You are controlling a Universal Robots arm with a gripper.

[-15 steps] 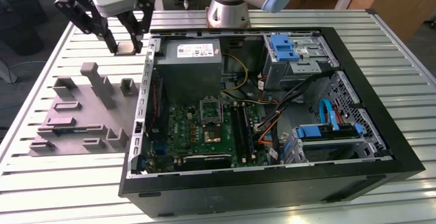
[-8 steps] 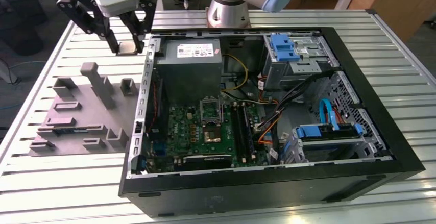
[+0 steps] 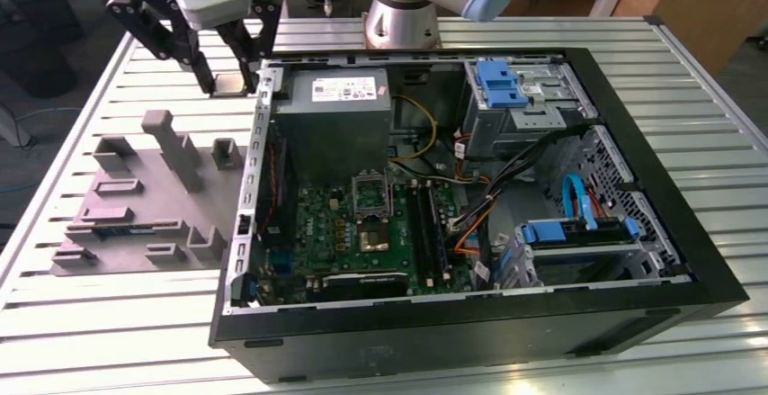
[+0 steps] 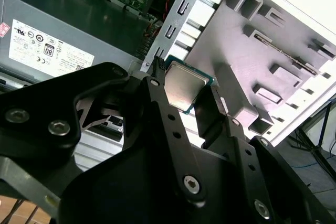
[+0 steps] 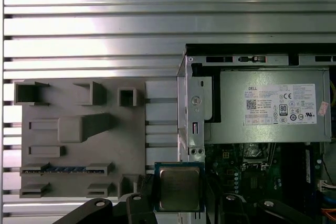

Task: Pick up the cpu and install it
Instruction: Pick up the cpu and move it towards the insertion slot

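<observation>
Aloft, cpu (image 5: pixel 180 187) clamped in hand (image 3: pixel 225 78) (flat side showing), near case (image 3: pixel 480 332) corner.

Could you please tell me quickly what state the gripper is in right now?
Gripper: closed, holding the cpu.
</observation>
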